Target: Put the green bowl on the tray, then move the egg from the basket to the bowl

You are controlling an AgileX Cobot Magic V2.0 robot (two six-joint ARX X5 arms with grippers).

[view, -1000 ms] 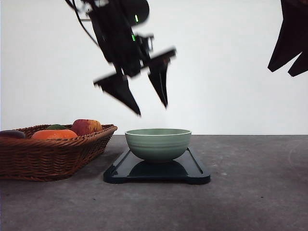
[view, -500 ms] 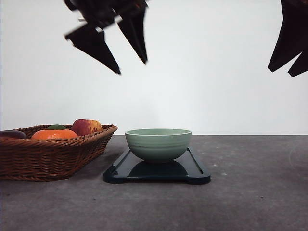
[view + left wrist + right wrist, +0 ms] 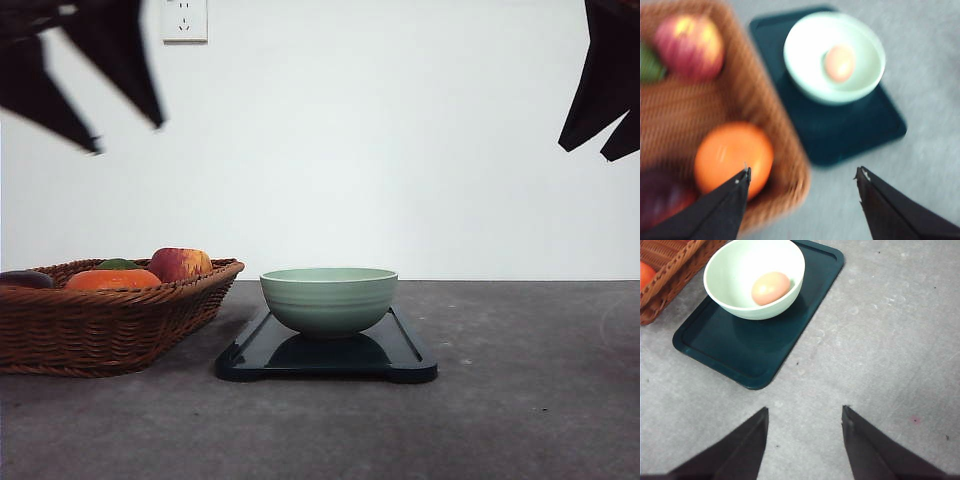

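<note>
Green bowl (image 3: 754, 277) sitting on tray (image 3: 755, 347), egg (image 3: 770, 288) lying inside, basket (image 3: 715, 125) blurred, apparently beneath left gripper (image 3: 802, 176), both grippers hanging spread apart, empty, right gripper (image 3: 805, 415) well clear of tray.

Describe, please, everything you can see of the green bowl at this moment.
The green bowl is a pale mint, round, glazed-looking ceramic piece with faint horizontal ridges outside and a smooth interior. It stands upright on the dark tray, a little toward the back, without touching the basket. A single tan egg rests inside on its bottom. No gripper touches it.
</note>
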